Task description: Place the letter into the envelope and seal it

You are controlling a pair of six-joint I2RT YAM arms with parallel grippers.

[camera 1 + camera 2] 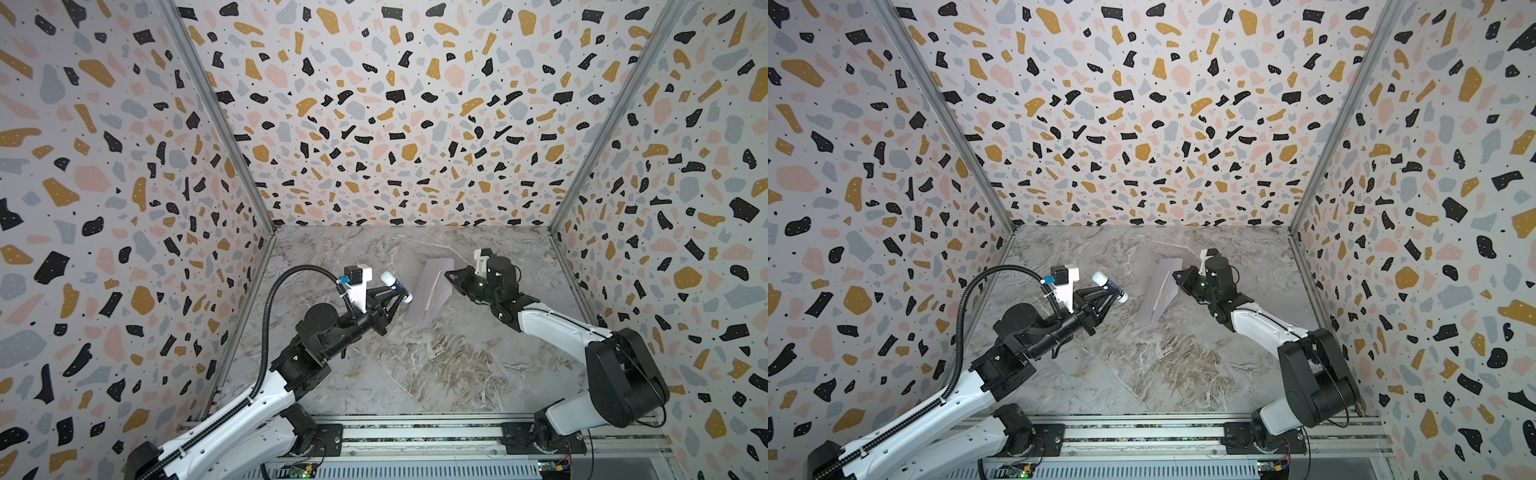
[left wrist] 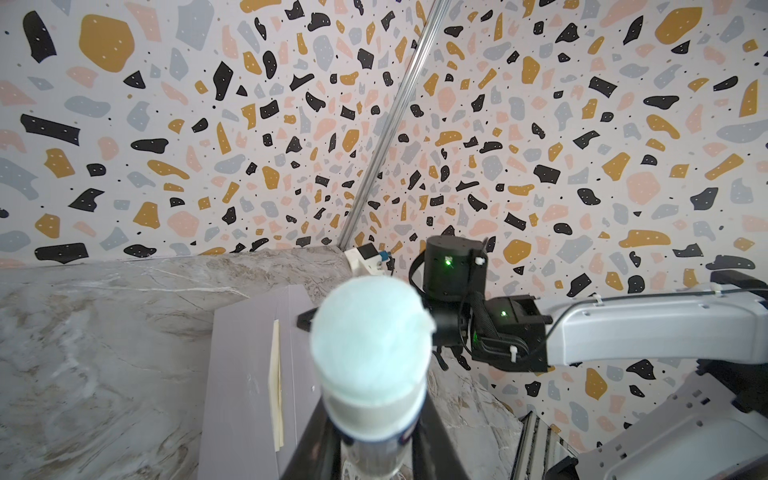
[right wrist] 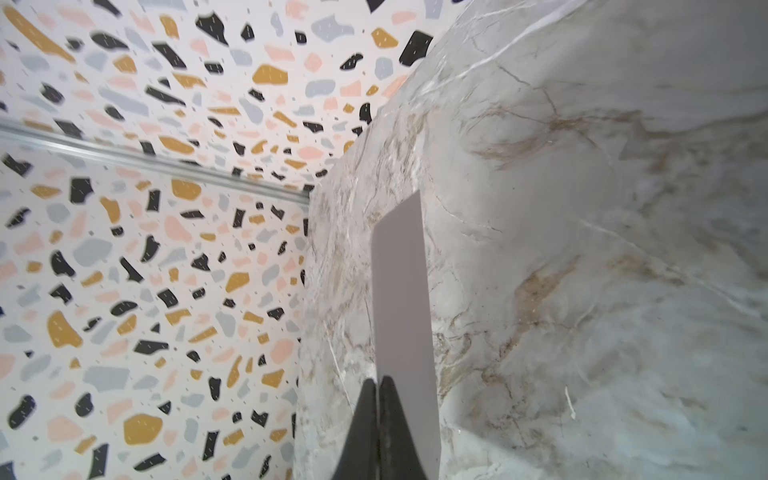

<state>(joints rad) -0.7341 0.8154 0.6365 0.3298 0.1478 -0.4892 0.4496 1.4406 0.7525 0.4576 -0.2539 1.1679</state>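
One half of the job looks done: the letter is in, and the sealing is left. Held up over the marble counter (image 1: 415, 374) is the pale lavender envelope (image 1: 428, 297), which lies between the two sets of jaws. Its body hangs in the air, with its flap (image 3: 401, 291) raised. The right jaws are pressed fully together on the edge of that flap and hold it up. The tan letter (image 2: 275, 386) sits inside the envelope, with only a thin strip of its edge showing at the mouth, near the right jaws' grip. The left jaws, narrowly parted, clamp a small white-and-blue tube (image 1: 397, 286) with a pale sponge tip (image 2: 370, 349). The tube is just beside the envelope and does not touch it. By this showing, wetting or gluing the flap and pressing it shut are not yet done.
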